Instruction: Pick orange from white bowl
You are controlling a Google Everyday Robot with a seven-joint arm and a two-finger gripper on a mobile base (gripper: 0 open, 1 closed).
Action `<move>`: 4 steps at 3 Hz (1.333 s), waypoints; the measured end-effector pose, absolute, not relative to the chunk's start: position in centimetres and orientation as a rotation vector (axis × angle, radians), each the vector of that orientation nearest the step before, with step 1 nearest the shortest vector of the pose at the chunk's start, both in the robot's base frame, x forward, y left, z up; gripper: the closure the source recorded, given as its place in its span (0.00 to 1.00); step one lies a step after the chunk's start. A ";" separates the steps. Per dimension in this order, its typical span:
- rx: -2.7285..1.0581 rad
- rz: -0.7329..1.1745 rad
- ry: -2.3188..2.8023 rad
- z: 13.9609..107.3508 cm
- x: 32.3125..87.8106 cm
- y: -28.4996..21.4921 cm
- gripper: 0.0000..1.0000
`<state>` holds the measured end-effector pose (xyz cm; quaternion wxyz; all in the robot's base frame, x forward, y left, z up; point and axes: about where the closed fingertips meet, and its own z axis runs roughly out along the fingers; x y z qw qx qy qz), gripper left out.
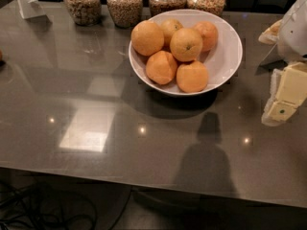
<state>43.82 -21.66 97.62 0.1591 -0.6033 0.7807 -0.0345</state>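
The white bowl (225, 56) stands on the grey table at the back, right of centre, and holds several oranges. The orange (186, 44) with a small dark stem dot lies in the middle of the pile, resting on the others. The biggest orange (147, 37) lies to its left, and a smaller, paler one (171, 28) lies behind them. My gripper (283, 99) is at the right edge of the view. It hangs over the table to the right of the bowl, apart from it and empty.
Several glass jars of grains (124, 5) stand in a row behind the bowl. A white stand (29, 1) is at the back left. The table's front edge (144, 181) runs across the bottom, with dark cables (43, 214) on the floor below.
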 end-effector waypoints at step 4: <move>-1.604 0.072 1.868 99.5 51.9 -14.6 0.00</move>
